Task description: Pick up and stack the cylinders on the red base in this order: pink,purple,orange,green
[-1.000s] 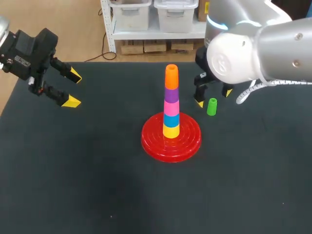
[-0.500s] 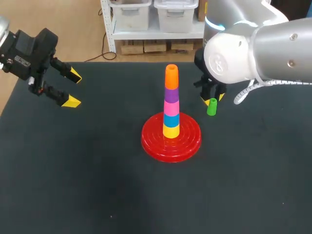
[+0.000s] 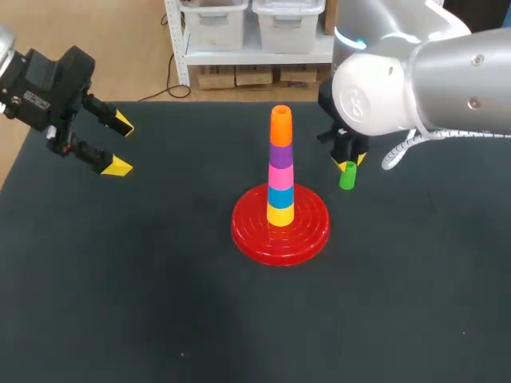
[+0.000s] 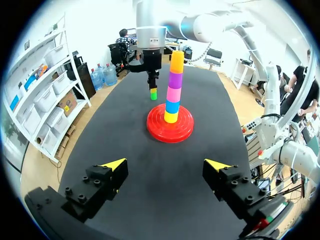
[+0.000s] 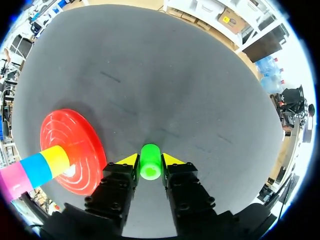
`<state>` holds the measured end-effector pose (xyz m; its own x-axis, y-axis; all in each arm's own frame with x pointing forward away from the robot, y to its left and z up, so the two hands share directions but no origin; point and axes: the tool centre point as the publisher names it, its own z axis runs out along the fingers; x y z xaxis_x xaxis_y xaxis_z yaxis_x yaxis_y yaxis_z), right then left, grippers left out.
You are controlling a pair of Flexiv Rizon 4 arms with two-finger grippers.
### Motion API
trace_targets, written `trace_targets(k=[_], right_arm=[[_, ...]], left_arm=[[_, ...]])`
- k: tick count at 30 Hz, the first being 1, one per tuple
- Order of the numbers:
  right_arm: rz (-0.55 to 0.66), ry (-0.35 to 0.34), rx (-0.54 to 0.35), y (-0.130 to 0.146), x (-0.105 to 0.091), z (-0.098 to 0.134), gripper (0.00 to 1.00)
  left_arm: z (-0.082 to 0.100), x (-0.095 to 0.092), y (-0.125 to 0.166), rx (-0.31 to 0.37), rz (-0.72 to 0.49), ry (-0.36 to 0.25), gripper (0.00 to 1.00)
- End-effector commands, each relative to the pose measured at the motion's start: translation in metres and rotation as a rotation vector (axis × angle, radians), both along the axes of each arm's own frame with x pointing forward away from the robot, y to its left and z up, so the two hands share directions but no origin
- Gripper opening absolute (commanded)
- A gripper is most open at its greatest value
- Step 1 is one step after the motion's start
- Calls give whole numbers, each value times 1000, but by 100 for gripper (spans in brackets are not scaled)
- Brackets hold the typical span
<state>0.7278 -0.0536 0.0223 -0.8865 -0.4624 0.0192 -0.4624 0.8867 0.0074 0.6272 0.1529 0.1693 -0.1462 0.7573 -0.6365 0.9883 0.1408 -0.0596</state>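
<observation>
Black bench [image 3: 120, 303], red base [image 3: 313, 231] near the middle, carrying a peg stack [image 3: 280, 171] topped by the orange cylinder [image 3: 280, 125], so green is the only piece left. Left end effector [image 3: 120, 144] hangs wide open and empty, well off to the left, out of the way. Right end effector [image 5: 150, 161] is down over the green cylinder [image 5: 150, 162], both yellow tips touching its sides, so it looks clamped on it. The cylinder stands upright on the bench near the base, apart from it. Step in hand, by my read: grasp and lift green. To do it well, lift straight up and keep it vertical. Clear the orange top before moving sideways, or the stack could get knocked. Centre it over the orange top, lower gently, release only once it is seated.
</observation>
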Motion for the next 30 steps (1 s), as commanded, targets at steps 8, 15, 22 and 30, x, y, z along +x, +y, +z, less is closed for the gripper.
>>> trace_targets(k=[8, 15, 22, 30], right_arm=[[31, 24, -31, 4, -1, 57, 0], [78, 33, -48, 10, 1, 116, 0], [154, 23, -6, 21, -8, 192, 0], [252, -43, 29, 38, -29, 256, 0]], left_arm=[[-1, 0, 1, -2, 0, -3, 100], [-1, 0, 1, -2, 0, -3, 100], [-1, 0, 1, -2, 0, -3, 100], [-1, 0, 1, -2, 0, -3, 100]])
